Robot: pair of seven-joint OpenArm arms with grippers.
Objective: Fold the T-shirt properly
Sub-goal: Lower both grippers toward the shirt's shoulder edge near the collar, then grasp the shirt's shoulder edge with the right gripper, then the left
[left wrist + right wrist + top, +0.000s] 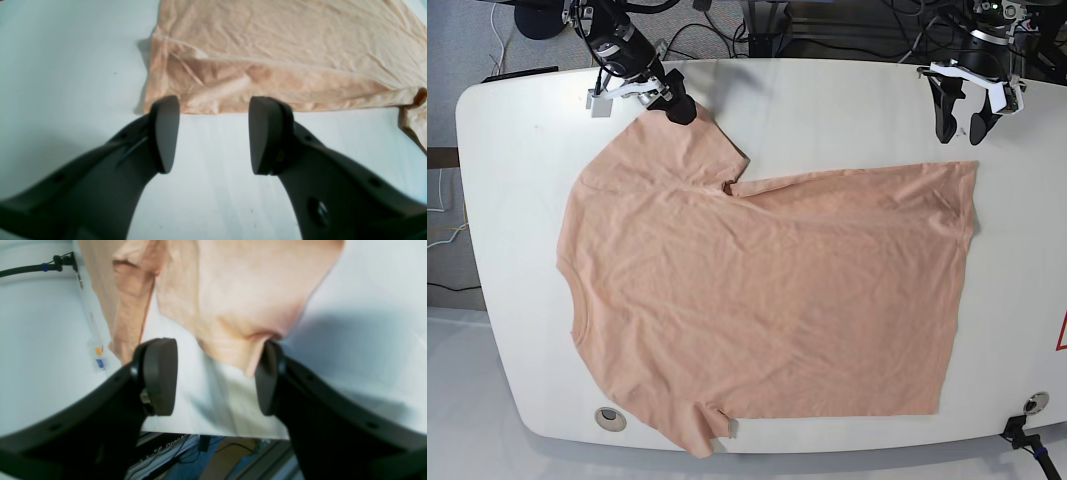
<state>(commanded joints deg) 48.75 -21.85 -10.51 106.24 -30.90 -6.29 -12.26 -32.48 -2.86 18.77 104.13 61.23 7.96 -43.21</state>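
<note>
Base view: T-shirt [767, 300] flat on table [827, 100], both hands apart.

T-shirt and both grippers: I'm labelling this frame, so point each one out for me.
T-shirt [767, 300]: base view, middle of the flat body.
left gripper [962, 128]: base view, gap between its open jaws, above the hem corner.
right gripper [217, 376]: right wrist view, gap between its open jaws, at the sleeve tip.

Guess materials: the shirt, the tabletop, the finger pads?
T-shirt: thin soft knit, probably cotton; matte peach, fine wrinkles, limp folded edge.
Table: smooth white hard surface, laminate or painted board; faint sheen.
Left gripper fingers: dark matte moulded plastic, pads possibly rubber. Right gripper looks alike.
</note>
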